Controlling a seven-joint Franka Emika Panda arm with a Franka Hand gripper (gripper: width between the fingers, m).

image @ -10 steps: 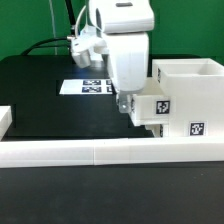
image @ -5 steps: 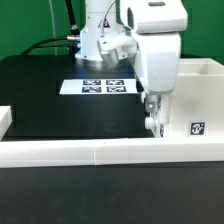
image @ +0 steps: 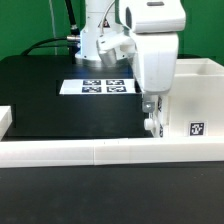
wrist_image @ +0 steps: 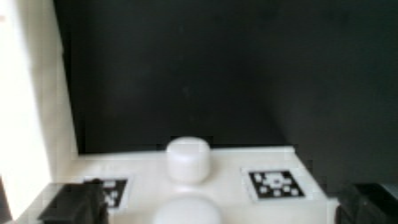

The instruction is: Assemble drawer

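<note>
Exterior view, gripper (image: 150, 118) at tagged drawer casing (image: 195, 100), no readable writing

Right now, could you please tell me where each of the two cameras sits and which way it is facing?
Exterior view: off the arm, low at the table's edge, looking across the black table at the gripper, the drawer casing and the marker board; the arm's white body shows.
Wrist view: on the wrist, looking down past the fingers at a white drawer part with two tags and a knob.
Shared: the white drawer parts and the black table.
</note>
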